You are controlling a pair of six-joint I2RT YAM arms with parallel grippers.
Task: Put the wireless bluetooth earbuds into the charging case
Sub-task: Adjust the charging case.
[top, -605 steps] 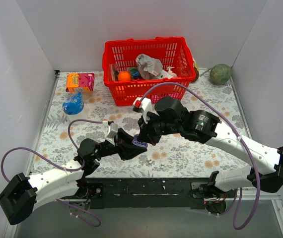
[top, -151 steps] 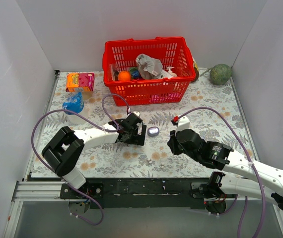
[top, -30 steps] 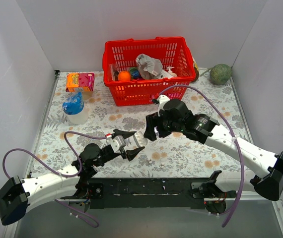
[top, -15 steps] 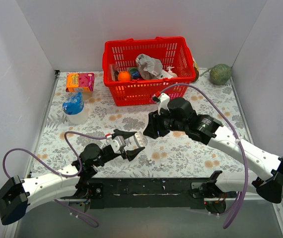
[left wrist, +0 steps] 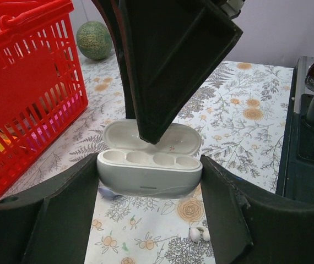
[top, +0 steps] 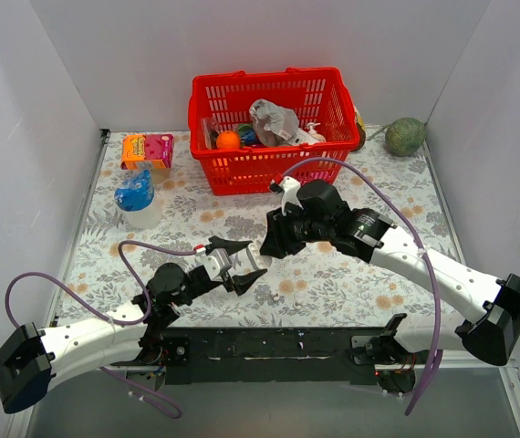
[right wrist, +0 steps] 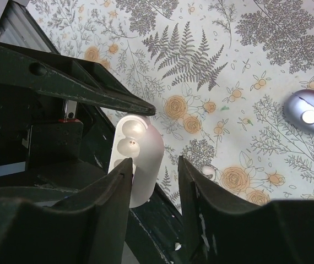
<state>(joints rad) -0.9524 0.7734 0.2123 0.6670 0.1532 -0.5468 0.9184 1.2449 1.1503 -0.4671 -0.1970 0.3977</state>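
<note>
My left gripper (top: 242,265) is shut on a white charging case (top: 254,261) and holds it open above the middle of the table. In the left wrist view the case (left wrist: 146,177) sits between my fingers (left wrist: 69,203), lid back, its wells empty. My right gripper (top: 267,245) is at the case, closing, with the case seen between its fingers (right wrist: 110,190). The case (right wrist: 143,157) shows through that gap. A pale whitish earbud (left wrist: 199,234) lies on the table below and also shows in the right wrist view (right wrist: 207,172). A small purple bit (left wrist: 106,191) peeks from under the case.
A purple oval case (right wrist: 310,111) lies on the floral cloth to the right. A red basket (top: 265,128) with several items stands at the back. A blue object (top: 135,192), an orange-pink box (top: 147,149) and a green ball (top: 406,137) sit near the edges.
My right gripper has moved left and down until it is at the open case. My left arm has held the case still.
</note>
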